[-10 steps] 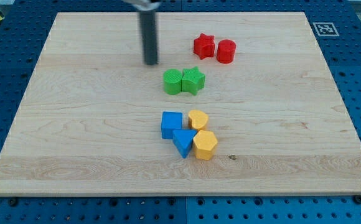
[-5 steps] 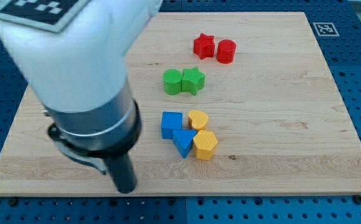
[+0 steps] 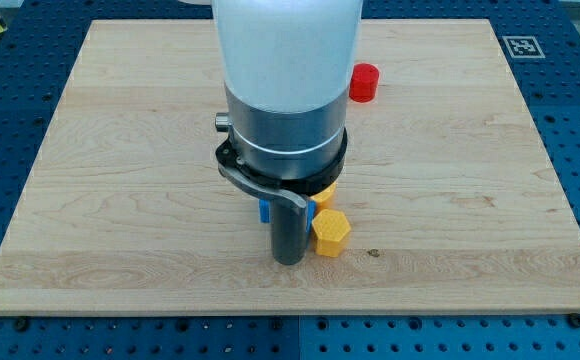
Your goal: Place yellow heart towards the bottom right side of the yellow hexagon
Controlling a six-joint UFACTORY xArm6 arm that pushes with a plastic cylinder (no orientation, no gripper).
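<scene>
The yellow hexagon lies on the wooden board a little below its middle. Only the lower edge of the yellow heart shows just above the hexagon, under the arm's grey collar. My tip rests on the board right beside the hexagon's left side, over the spot where the blue triangle lay. Small bits of a blue block show beside the rod. The arm's body hides most of the blue blocks.
A red cylinder stands toward the view's top right of centre. The arm's white and grey body covers the board's middle, hiding the red star and both green blocks. A fiducial marker sits at the board's top right corner.
The arm has swung from the view's bottom left to the centre. The tip now stands just left of the yellow hexagon, and the arm hides the green blocks, red star and most blue blocks.
</scene>
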